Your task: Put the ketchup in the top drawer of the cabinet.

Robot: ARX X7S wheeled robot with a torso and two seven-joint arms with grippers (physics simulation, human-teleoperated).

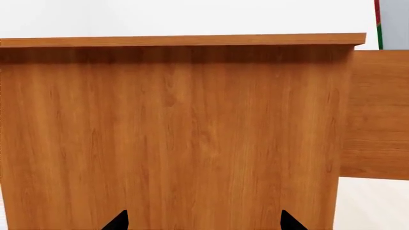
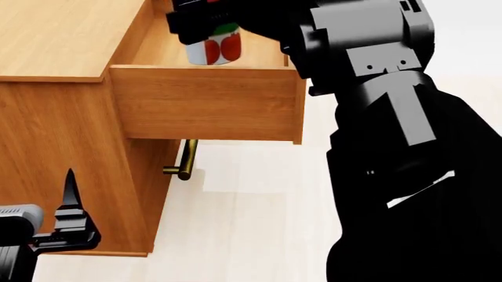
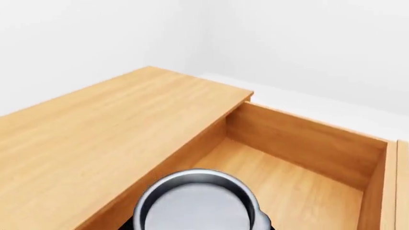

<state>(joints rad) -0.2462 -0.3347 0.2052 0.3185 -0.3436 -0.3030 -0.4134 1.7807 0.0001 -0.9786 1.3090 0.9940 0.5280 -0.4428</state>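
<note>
The ketchup (image 2: 216,48) is held upright, its long axis vertical, inside the pulled-out top drawer (image 2: 206,103), close to the drawer's front wall and toward the side nearer the cabinet (image 2: 55,135). It is gripped near its top by the right gripper (image 2: 206,22), whose jaws are closed on the can; whether the can's base touches the drawer floor cannot be told, though the base is in view just above the front wall's rim. In the right wrist view the silver-grey lid (image 3: 195,203) is seen from above and cut off by the picture's edge, with bare drawer floor open beyond the can toward the drawer's far wall. The rim of the drawer is unobstructed apart from the right arm, which covers its far corner. Below the drawer, a brass handle (image 2: 185,158) of the lower drawer is partly seen. The left gripper (image 2: 70,202) hangs low beside the cabinet's side panel, holding nothing; in the left wrist view only two dark fingertips (image 1: 118,221) show, set well apart.
</note>
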